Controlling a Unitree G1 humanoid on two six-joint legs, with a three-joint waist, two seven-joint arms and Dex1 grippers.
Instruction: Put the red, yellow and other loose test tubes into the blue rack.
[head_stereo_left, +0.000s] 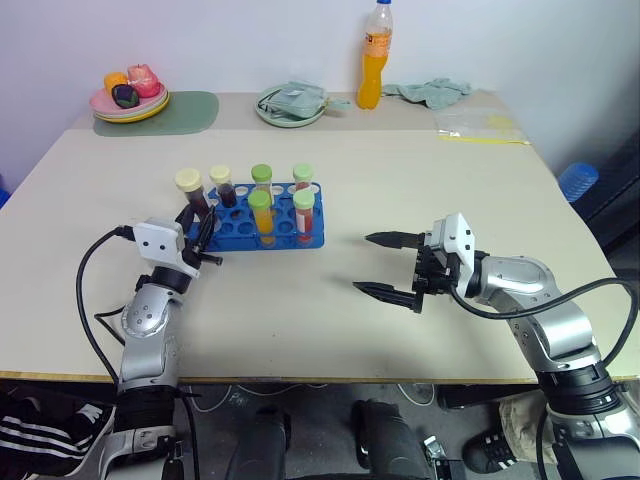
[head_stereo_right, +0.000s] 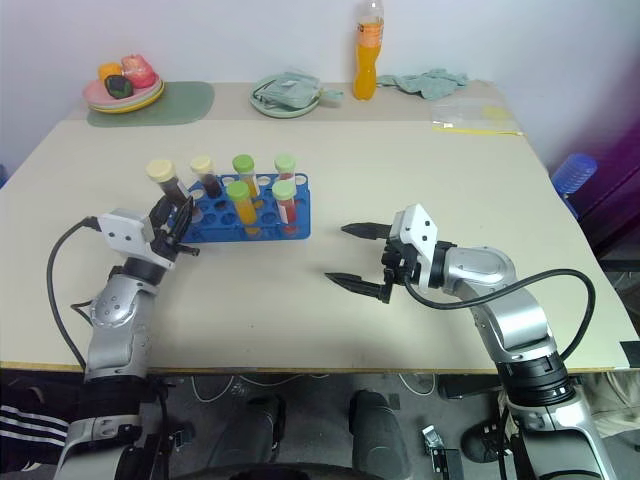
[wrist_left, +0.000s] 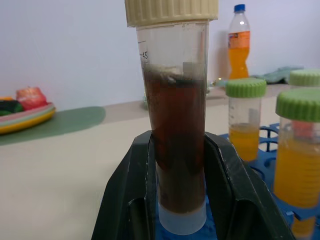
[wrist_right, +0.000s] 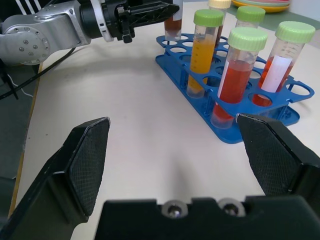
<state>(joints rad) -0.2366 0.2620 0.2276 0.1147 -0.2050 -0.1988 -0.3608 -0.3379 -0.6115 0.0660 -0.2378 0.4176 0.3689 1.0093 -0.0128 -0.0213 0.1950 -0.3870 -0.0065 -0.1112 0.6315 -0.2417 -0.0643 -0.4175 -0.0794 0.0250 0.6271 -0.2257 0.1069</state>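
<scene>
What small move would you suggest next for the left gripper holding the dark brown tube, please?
Probably ease the cream-capped dark brown tube straight down. The left gripper is shut on it, upright at the blue plastic rack corner, apparently not fully seated.

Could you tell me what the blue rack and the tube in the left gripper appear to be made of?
The blue rack looks like moulded glossy plastic: thin ring openings, even colour. The dark-liquid tube in the left gripper seems clear plastic, possibly glass: see-through wall, printed scale, ribbed cream cap.
</scene>
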